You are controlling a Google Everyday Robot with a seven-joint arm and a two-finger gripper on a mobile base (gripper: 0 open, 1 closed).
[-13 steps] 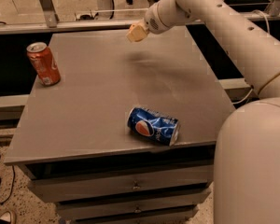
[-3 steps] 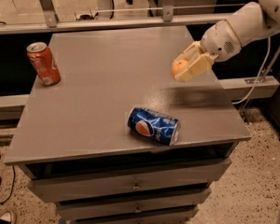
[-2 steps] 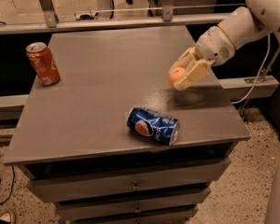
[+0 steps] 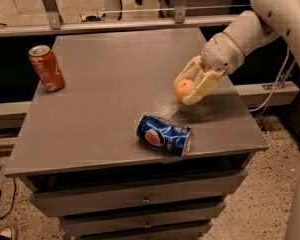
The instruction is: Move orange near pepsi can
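Note:
The orange (image 4: 184, 88) is a small round fruit held between the cream fingers of my gripper (image 4: 186, 90), just above the grey table top (image 4: 110, 84) at its right side. The gripper is shut on it. The pepsi can (image 4: 164, 134) is blue with the globe logo and lies on its side near the table's front edge. It is a short way below and to the left of the orange. The white arm (image 4: 240, 34) comes in from the upper right.
An orange-red soda can (image 4: 46, 68) stands upright at the table's left edge. The table has drawers (image 4: 140, 199) under its front. A rail and metal legs run behind the far edge. Cables lie on the floor at the left.
The gripper with the orange has come from the far side of the table down and towards the front, and in the last second moved left and lower, closer to the pepsi can.

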